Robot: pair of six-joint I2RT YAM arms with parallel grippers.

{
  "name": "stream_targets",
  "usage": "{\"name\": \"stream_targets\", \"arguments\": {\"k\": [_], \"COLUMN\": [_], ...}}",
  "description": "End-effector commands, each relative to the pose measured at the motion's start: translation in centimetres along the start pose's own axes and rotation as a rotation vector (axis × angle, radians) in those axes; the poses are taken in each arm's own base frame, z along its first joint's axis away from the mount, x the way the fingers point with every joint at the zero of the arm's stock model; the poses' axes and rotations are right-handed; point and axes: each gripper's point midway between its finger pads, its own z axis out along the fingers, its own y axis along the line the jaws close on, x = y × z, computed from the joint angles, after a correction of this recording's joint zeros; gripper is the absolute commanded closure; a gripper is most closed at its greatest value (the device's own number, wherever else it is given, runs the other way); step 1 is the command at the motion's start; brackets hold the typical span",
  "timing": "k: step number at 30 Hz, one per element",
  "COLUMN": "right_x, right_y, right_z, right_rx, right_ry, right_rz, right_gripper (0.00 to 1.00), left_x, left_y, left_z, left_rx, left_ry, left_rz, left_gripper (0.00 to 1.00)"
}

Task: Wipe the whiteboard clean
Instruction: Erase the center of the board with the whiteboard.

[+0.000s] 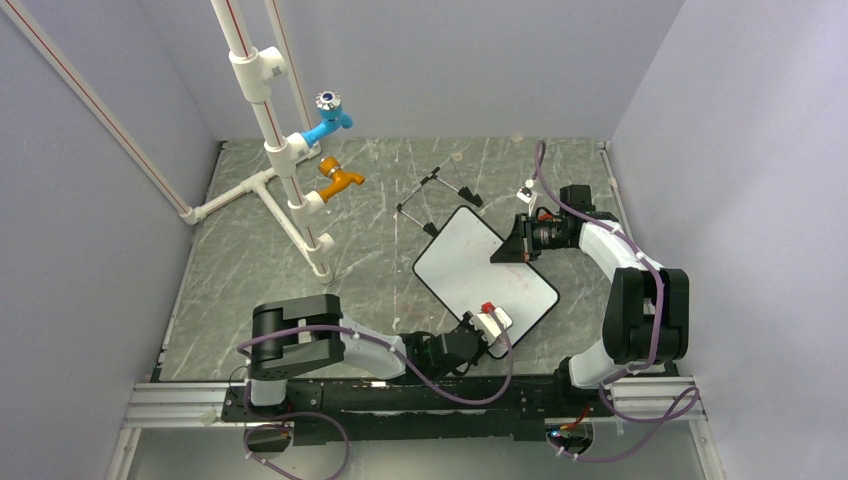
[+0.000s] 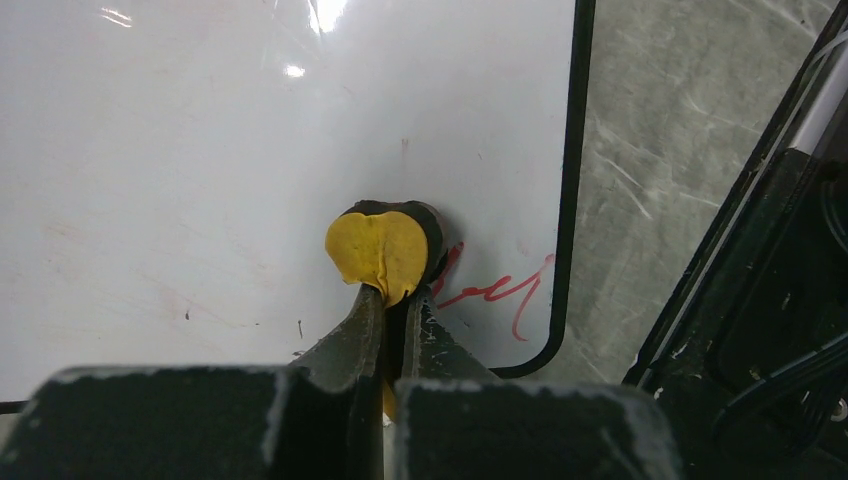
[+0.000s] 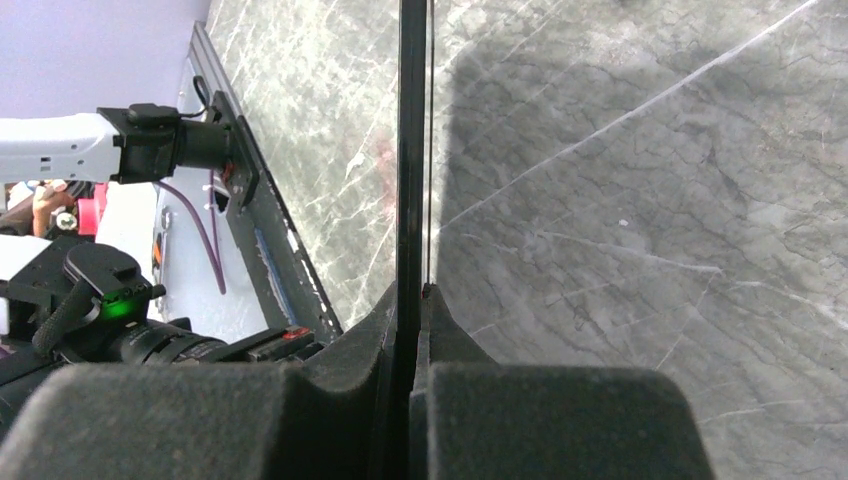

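The whiteboard (image 1: pixel 470 268) is held tilted over the marble table, a wire stand with black feet (image 1: pixel 438 196) lying behind it. In the left wrist view the whiteboard (image 2: pixel 200 150) is mostly wiped white, with a red handwritten line (image 2: pixel 497 291) left near one rounded corner. My left gripper (image 2: pixel 398 296) is shut on the yellow-black eraser (image 2: pixel 378 250), which presses on the board just beside the red marks. My right gripper (image 3: pixel 412 292) is shut on the whiteboard's thin black frame (image 3: pixel 411 140), seen edge-on. From above, that right gripper (image 1: pixel 510 246) clamps the board's far right edge.
A white pipe stand (image 1: pixel 275 150) with a blue tap (image 1: pixel 328 118) and an orange tap (image 1: pixel 340 181) rises at the back left. Pale lilac walls close in three sides. The black mounting rail (image 1: pixel 420 400) runs along the near edge.
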Motion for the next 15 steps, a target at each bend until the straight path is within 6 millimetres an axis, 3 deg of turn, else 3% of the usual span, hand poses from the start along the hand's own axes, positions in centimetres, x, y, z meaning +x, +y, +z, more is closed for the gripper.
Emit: {"name": "stream_targets", "arguments": {"k": [1,4,9,12,15], "right_x": [-1.0,-1.0,-1.0,-1.0,-1.0], "right_y": [3.5,3.5,3.4,3.3,3.3], "right_z": [0.0,0.0,0.1,0.1,0.1], "right_rx": [-0.166,-0.166,-0.164,-0.161,-0.157], "right_ry": [-0.033,-0.034,-0.033,-0.034,-0.034], "right_rz": [-0.059,-0.058,-0.055,-0.054,-0.054], "right_gripper": [1.0,1.0,1.0,1.0,1.0], "left_x": [4.9,5.6,6.5,5.5,4.3], "left_y": [-1.3,1.0,7.5,7.9,5.7], "left_z": [0.0,-0.1,-0.9,-1.4,-1.5], "left_rx": [0.059,-0.035,-0.184,-0.175,-0.08], "left_ry": [0.161,0.182,0.22,0.194,0.142], "left_rz": [0.076,0.092,-0.021,-0.013,0.024], "left_gripper": [1.0,1.0,1.0,1.0,1.0]}}
